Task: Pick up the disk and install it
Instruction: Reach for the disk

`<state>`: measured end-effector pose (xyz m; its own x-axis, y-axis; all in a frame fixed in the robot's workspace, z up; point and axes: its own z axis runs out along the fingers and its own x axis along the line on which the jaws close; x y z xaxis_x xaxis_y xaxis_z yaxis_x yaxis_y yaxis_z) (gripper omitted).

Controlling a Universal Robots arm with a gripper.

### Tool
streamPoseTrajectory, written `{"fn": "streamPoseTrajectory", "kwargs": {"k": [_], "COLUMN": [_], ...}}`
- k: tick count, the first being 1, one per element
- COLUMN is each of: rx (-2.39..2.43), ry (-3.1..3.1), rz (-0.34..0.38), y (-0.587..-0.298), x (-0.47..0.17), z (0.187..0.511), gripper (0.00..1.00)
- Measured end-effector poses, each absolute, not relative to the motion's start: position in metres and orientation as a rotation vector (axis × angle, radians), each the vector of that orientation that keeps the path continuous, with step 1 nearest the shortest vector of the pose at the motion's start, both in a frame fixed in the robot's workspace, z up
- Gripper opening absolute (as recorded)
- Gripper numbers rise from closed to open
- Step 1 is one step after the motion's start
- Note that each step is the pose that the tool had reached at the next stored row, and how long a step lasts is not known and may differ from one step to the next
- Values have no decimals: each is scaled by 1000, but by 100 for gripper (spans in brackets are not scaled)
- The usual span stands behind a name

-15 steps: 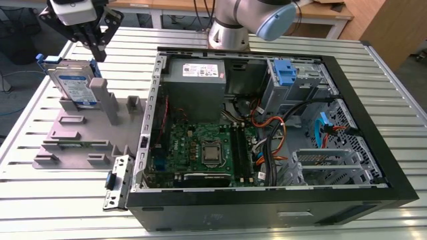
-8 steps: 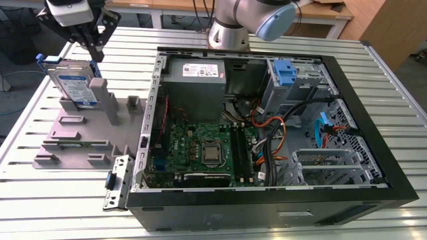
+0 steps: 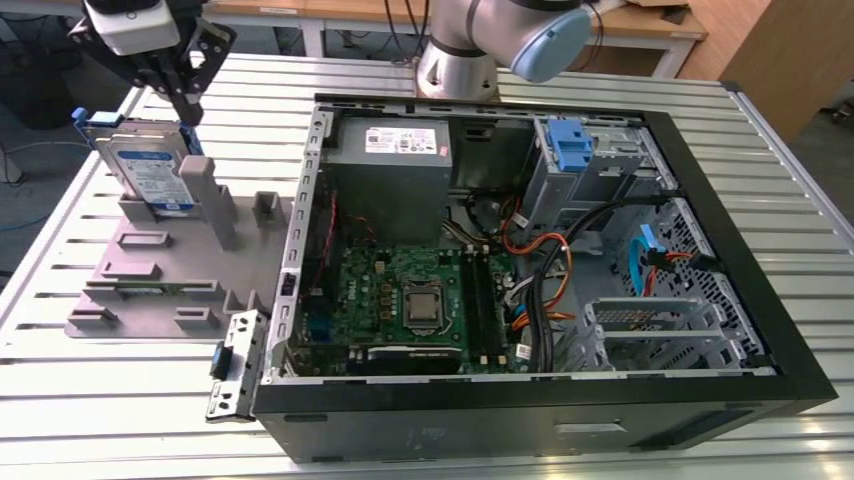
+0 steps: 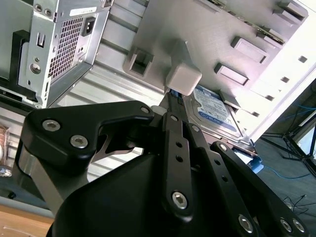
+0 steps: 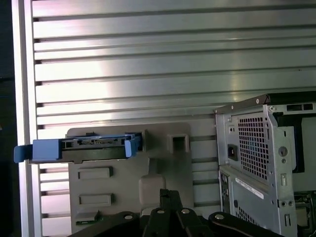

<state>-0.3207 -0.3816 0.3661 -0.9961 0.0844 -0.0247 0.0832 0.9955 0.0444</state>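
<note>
The disk [image 3: 147,168] stands on edge in a slot of the tray [image 3: 134,270], with a blue rail uppermost. The gripper [image 3: 187,103] hangs over the tray, just beside the disk's top edge, fingers together and holding nothing. The case [image 3: 534,250] wall stands just beside the tray, and bare table [image 3: 107,400] borders the tray's other edges.

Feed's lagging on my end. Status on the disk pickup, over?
End effector shut, empty, hovering beside disk top edge. Disk upright in grey slotted tray, not yet picked. Close under end effector: tray post.
</note>
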Motion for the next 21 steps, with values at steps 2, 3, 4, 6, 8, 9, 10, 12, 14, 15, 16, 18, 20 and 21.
{"fn": "streamPoseTrajectory", "kwargs": {"k": [2, 3, 4, 6, 8, 9, 10, 12, 14, 15, 16, 18, 20, 21], "rx": [131, 131, 131, 131, 130, 130, 130, 131, 131, 131, 131, 131, 131, 131], "ry": [3112, 3112, 3112, 3112, 3112, 3112, 3112, 3112, 3112, 3112, 3112, 3112, 3112, 3112], "rz": [67, 68, 67, 68, 67, 67, 67, 67, 67, 67, 67, 67, 67, 67], "y": [-381, -381, -381, -381, -381, -381, -381, -381, -381, -381, -381, -381, -381, -381], "x": [-323, -324, -325, -327, -327, -327, -327, -328, -329, -329, -331, -333, -337, -338], "z": [365, 364, 363, 362, 362, 362, 362, 362, 361, 360, 359, 358, 357, 356], "gripper": [11, 11, 11, 11, 11, 11, 11, 11, 11, 11, 11, 11, 11, 11]}}
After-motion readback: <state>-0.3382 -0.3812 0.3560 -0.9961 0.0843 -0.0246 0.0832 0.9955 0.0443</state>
